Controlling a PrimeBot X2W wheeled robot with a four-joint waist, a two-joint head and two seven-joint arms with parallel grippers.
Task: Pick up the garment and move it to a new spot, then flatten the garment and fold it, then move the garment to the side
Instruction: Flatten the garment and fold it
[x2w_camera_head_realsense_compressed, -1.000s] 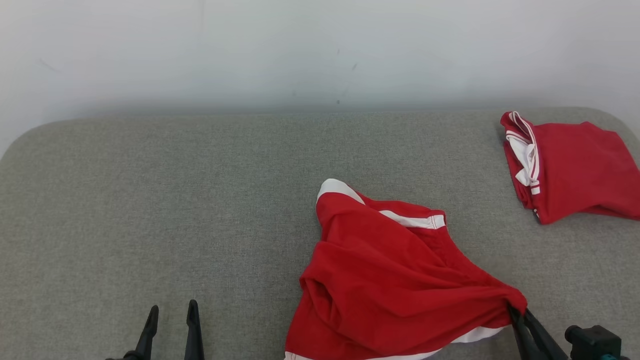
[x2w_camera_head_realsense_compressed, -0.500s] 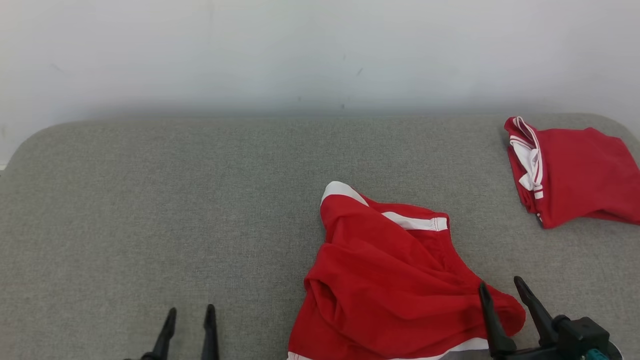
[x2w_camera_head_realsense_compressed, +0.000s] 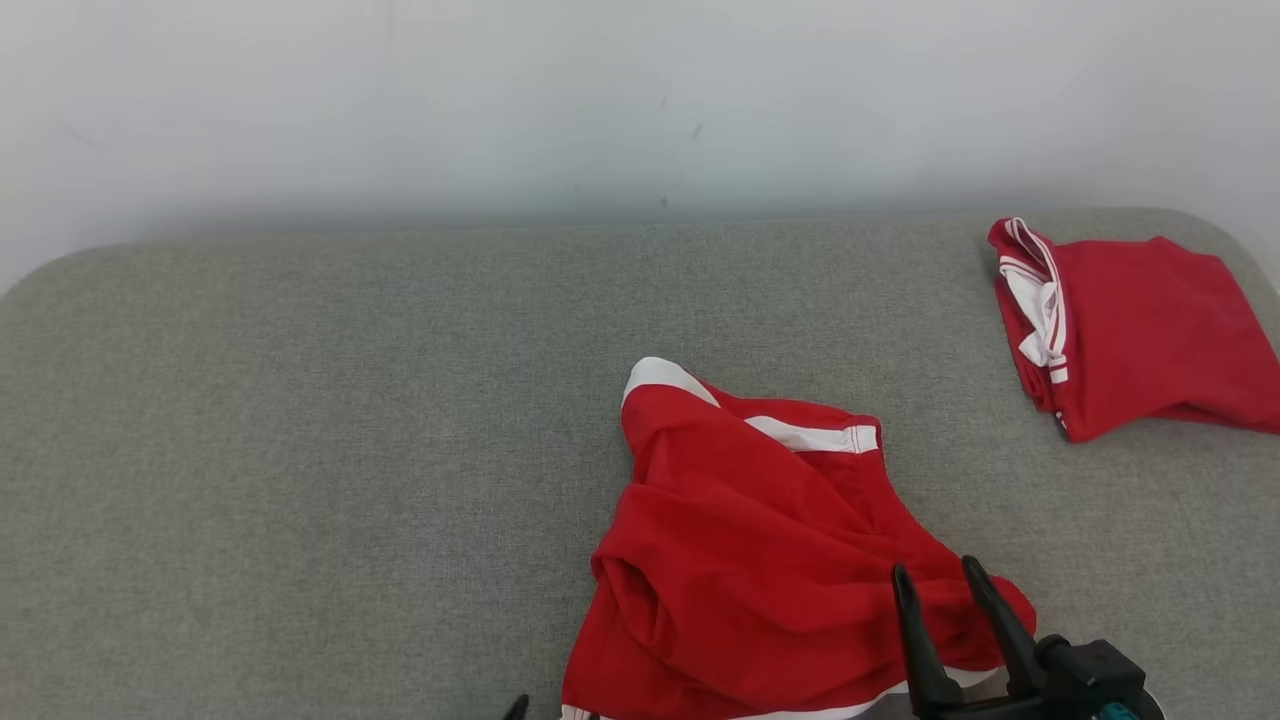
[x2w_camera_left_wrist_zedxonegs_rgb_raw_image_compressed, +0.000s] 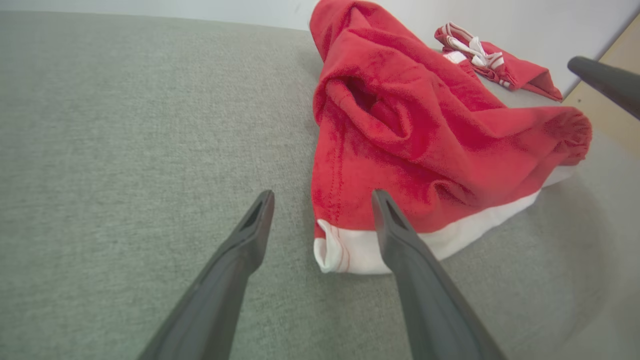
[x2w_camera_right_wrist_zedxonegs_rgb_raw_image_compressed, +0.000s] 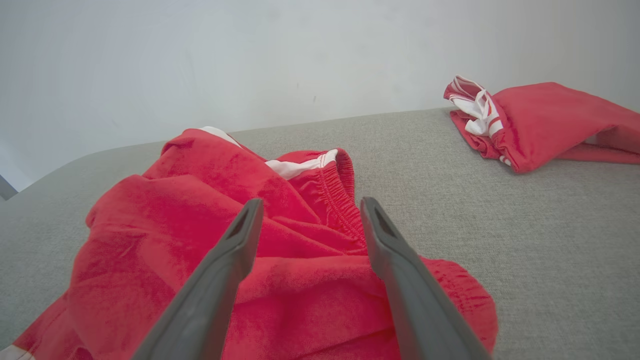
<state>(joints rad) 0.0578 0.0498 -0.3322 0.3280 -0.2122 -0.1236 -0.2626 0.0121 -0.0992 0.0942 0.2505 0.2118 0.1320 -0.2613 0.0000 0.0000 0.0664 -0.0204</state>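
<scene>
My R gripper (x2w_camera_head_realsense_compressed: 935, 570) stands open, empty, above the bunched corner of the garment (x2w_camera_head_realsense_compressed: 760, 540), on the side toward the folded red piece (x2w_camera_head_realsense_compressed: 1130, 330). Garment lies crumpled on the grey cushion (x2w_camera_head_realsense_compressed: 300, 400), left of that piece, well apart. Prob. new spot reached, so no grip needed. A sec ago R pinched this corner.
</scene>
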